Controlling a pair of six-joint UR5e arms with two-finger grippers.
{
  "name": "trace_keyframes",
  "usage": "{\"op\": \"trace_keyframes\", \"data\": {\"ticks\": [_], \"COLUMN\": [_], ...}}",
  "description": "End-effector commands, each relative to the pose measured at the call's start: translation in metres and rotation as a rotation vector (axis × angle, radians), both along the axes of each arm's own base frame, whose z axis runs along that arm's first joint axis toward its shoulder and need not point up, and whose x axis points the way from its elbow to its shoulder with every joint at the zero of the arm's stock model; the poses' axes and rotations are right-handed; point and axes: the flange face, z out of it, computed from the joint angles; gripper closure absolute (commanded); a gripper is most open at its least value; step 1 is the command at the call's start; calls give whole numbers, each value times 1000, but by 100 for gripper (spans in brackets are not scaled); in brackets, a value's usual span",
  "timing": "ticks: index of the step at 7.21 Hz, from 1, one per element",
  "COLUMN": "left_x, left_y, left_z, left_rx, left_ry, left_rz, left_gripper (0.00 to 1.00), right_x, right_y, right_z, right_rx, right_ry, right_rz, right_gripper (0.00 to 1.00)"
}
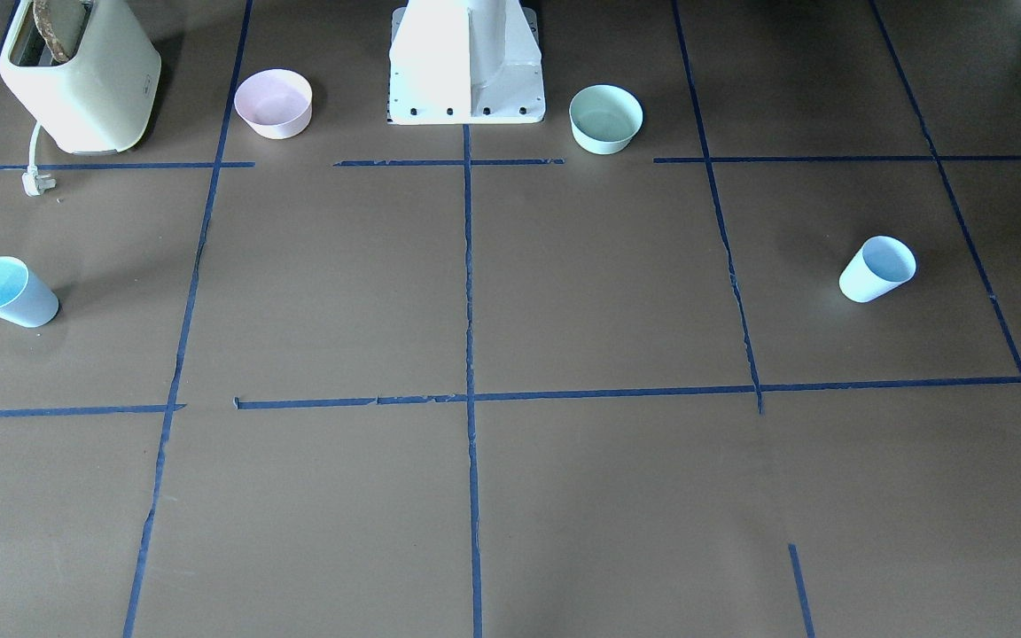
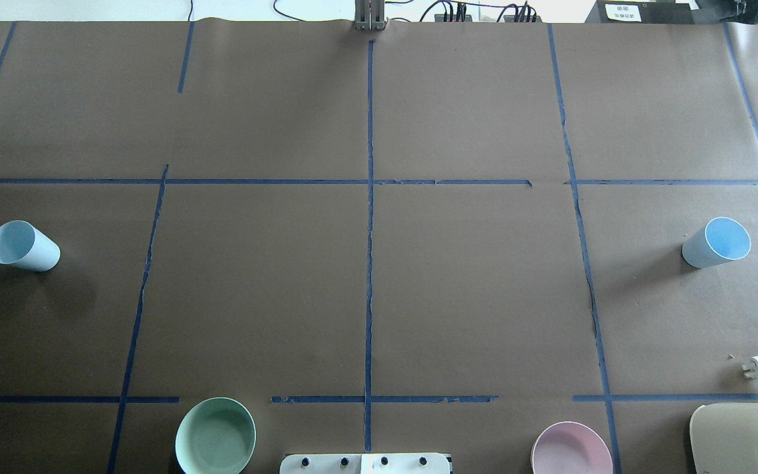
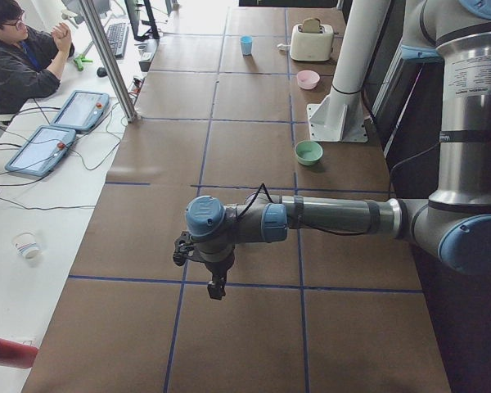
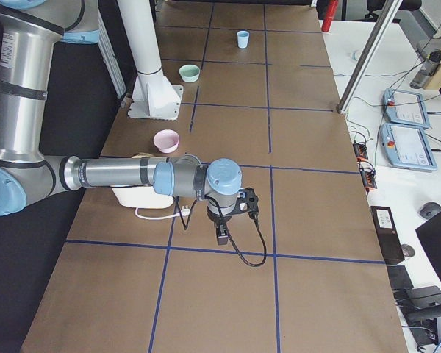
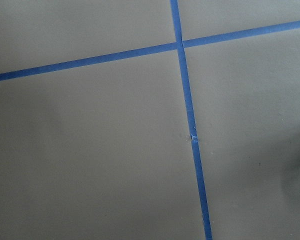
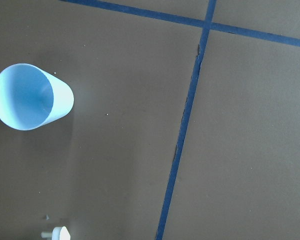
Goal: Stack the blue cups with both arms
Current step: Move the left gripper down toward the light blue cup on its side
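Exterior right: blue cup (image 4: 242, 38) well apart from the right gripper (image 4: 221, 238)

The brown-papered table (image 2: 471, 296) is marked into large squares by blue tape (image 2: 370, 263). In the exterior left view a white bench (image 3: 16, 303) runs along nine o'clock, carrying tablets (image 3: 41, 150). A seated person (image 3: 20, 61) and a slanted metal post (image 3: 108, 57) stand toward eleven o'clock. Bright light washes twelve o'clock.

Smooth plastic cups (image 1: 876, 268), matt paper tabletop (image 1: 608, 292)
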Motion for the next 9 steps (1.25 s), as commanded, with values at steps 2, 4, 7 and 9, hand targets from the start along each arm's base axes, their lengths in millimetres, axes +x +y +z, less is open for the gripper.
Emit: {"op": "trace_keyframes", "data": {"ticks": [2,4,7,9], "left_x": [0,4,6,29], "left_y": [0,-5,-50,-49], "left_z": [0,-7,-55,-61], "left_rx": [1,13,209,280], "left_ry": [-3,0,12,19], "left_rz": [0,2,3,37], "left_gripper": [0,0,0,0], "right_x": [0,0,0,0], "right_y": [0,-3,-14,-14], "right_z": [-2,-6,-19,-21], "right_rx": [5,12,43,49], "right_ry": [0,0,-1,-1], "right_rz": [0,0,0,0], "right_gripper": [0,0,0,0]}}
